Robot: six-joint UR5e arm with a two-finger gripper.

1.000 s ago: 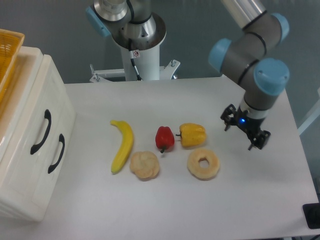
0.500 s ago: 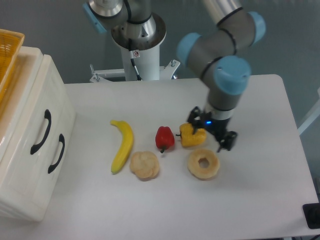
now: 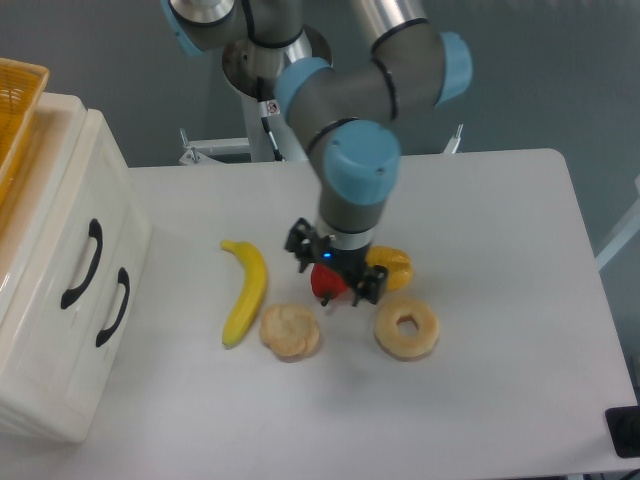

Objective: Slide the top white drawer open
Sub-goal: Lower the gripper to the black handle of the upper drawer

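The top white drawer (image 3: 62,215) sits shut in the cream-white cabinet at the left edge of the table, and its curved black handle (image 3: 81,263) is the one further left of the two. My gripper (image 3: 335,270) hangs open over the middle of the table, far to the right of the cabinet. It is high above the red pepper (image 3: 324,283), with nothing between its fingers.
The lower drawer's black handle (image 3: 113,307) is just right of the top one. An orange-yellow basket (image 3: 15,95) rests on the cabinet. A banana (image 3: 245,290), a yellow pepper (image 3: 396,266), a pastry (image 3: 290,331) and a ring-shaped pastry (image 3: 406,328) lie around the gripper.
The arm has swung left across the table, from the right side past the yellow pepper to above the red pepper. The drawers and the food have not moved.
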